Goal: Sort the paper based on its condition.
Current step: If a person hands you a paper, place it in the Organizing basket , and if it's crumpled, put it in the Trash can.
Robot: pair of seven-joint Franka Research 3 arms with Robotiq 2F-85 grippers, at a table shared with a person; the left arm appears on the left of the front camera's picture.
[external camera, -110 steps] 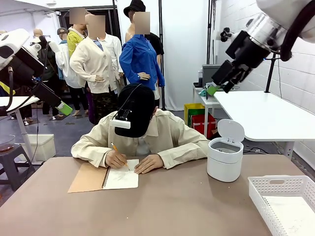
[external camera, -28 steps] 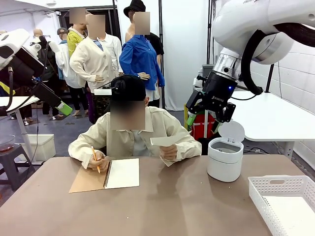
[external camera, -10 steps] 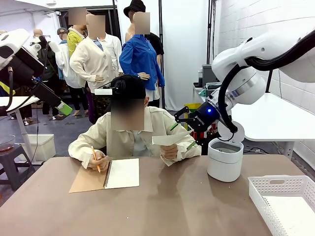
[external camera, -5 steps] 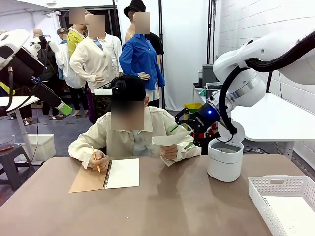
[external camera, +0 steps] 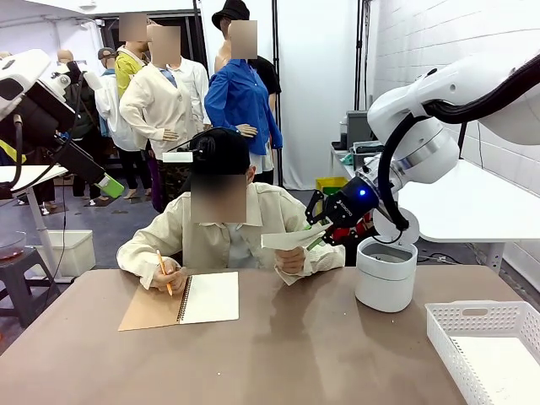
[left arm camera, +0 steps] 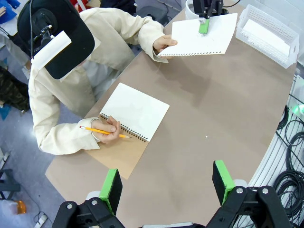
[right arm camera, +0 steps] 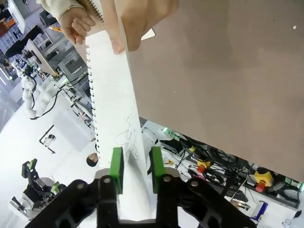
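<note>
My right gripper point(right arm camera: 134, 169) has narrowed onto the paper point(right arm camera: 116, 118) (faint pencil scribbles), pads not visibly pressing it. The person's hand point(external camera: 292, 258) holds its far end above the table point(external camera: 278, 354). My left gripper point(left arm camera: 166, 183) stands wide, holding nothing.

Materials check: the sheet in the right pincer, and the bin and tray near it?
Sheet: thin matte white paper, torn spiral-hole edge, faint pencil scribble. Right pincer closing on it, the person's hand holding the other end. Bin: looks like smooth white plastic, slight sheen. Tray: likely white moulded plastic, perforated walls.
</note>
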